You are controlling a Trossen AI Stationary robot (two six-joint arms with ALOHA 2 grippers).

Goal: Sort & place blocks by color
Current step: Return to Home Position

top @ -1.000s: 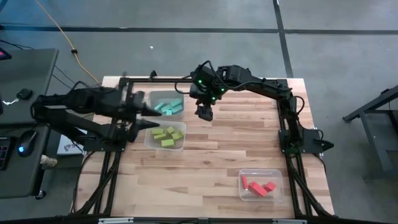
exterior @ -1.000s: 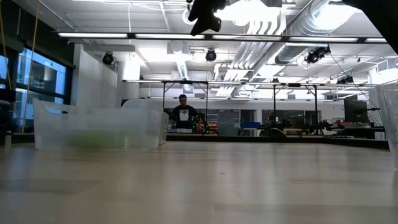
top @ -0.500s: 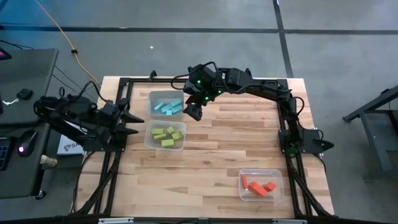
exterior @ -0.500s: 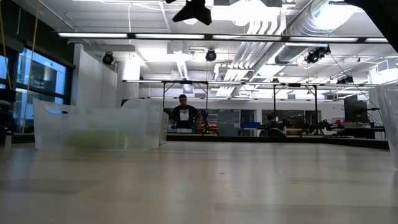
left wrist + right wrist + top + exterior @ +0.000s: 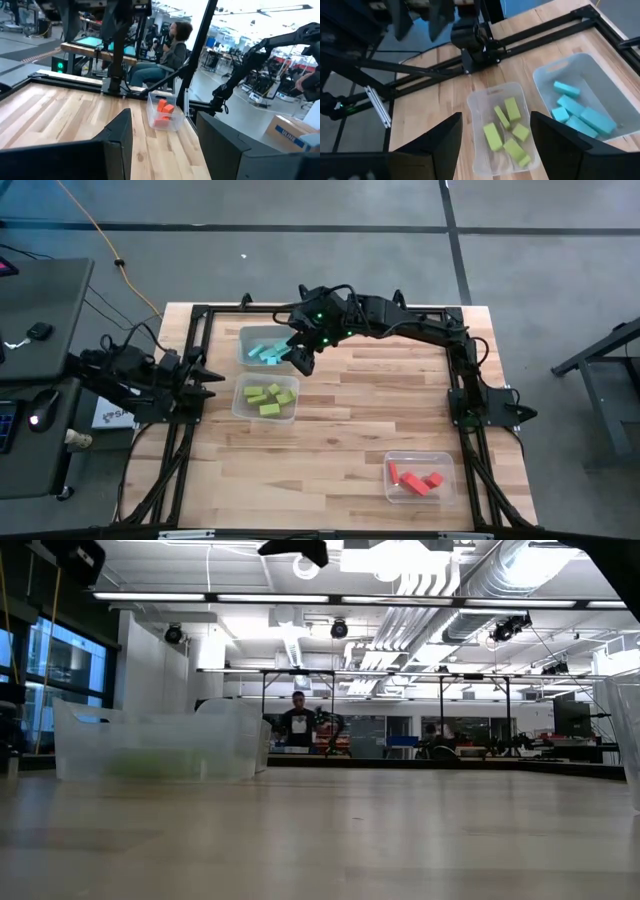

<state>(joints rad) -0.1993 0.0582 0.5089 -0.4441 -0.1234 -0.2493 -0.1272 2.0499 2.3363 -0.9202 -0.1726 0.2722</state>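
- The cyan blocks [image 5: 266,352] are gathered in the first bin [image 5: 245,336], a clear one on the left half of the table [image 5: 350,420].
- The lime green blocks [image 5: 268,397] are held in the second bin [image 5: 238,408], which is set just beside the first.
- The red-orange blocks [image 5: 415,478] are kept in the third bin [image 5: 448,460], placed well apart from the other two, near a corner on the table's right side.
- The right claw [image 5: 300,360] is held above the table at the edge of the first bin, with its arm stretched across from the right side.
- Its fingers [image 5: 451,131] are spread wide and nothing is gripped. The green and cyan blocks are seen below and beyond them in the right wrist view.
- The left claw [image 5: 203,373] is positioned at the table's left edge, near the second bin but apart from it.
- It is released and empty, and the third bin is seen far across the table between its fingers [image 5: 122,132].
- A seated person [image 5: 172,47] is seen beyond the table.
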